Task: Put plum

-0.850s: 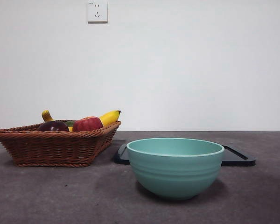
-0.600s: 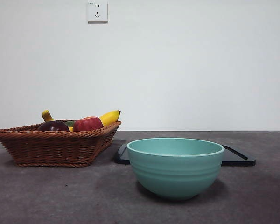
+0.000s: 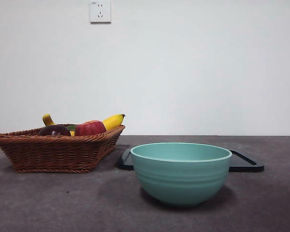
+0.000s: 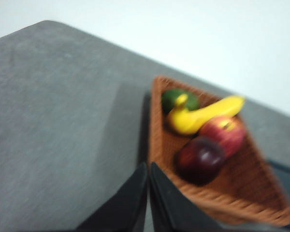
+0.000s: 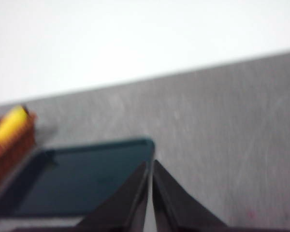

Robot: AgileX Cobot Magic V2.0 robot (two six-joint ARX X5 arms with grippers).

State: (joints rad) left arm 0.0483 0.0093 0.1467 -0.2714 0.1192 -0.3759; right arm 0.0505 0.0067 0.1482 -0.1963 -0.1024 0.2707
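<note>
The plum [image 3: 54, 130] is dark maroon and lies in the brown wicker basket [image 3: 48, 152] at the left of the table. The left wrist view shows it [image 4: 199, 160] beside a red apple [image 4: 222, 134]. My left gripper [image 4: 149, 166] is shut and empty, held above the table near the basket's rim [image 4: 157, 145]. My right gripper [image 5: 150, 164] is shut and empty, above the corner of the black tray [image 5: 72, 176]. Neither arm shows in the front view.
The basket also holds a red apple [image 3: 90, 128], a yellow banana [image 3: 113, 121] and a green fruit [image 4: 176, 100]. A teal bowl [image 3: 181, 171] stands at the front centre. The black tray [image 3: 246, 163] lies behind it.
</note>
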